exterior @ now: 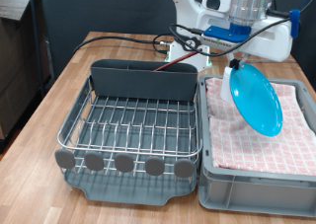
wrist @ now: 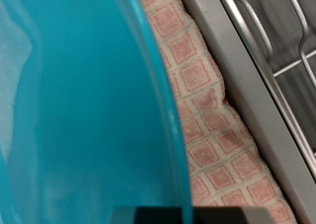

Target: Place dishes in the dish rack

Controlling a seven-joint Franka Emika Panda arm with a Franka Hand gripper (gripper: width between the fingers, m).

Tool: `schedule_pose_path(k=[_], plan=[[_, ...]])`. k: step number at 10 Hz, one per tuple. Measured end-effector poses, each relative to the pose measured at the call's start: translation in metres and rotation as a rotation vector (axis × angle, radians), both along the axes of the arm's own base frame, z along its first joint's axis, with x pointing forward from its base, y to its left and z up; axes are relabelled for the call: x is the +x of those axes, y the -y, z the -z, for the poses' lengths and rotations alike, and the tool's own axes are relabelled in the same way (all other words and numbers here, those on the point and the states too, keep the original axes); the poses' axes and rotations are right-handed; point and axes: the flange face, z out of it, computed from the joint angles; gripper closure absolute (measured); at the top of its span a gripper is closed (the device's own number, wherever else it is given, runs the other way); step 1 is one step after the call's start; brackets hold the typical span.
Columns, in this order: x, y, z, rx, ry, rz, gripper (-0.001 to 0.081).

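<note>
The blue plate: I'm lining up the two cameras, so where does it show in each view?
Exterior view: the blue plate is tilted on edge at the exterior view's right, above the grey crate with the pink checked cloth, under the arm.
Wrist view: the plate fills most of the picture, very close.
Shared landmark: the pink checked cloth, with the dish rack wires beside it.
</note>
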Motion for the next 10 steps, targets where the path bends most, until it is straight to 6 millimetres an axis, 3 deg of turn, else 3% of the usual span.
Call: schedule_pose_path(k=[3,4,6,10], plan=[[0.000,0.002,-0.002,-0.024,-0.023,-0.026,0.0787],[0.000,0.010,-0.004,-0.108,-0.021,-0.067,0.0787],[-0.006,0.038,-0.016,-0.286,-0.070,-0.116,0.0787],[-0.006,0.102,-0.047,-0.444,-0.124,-0.262,0.0787]])
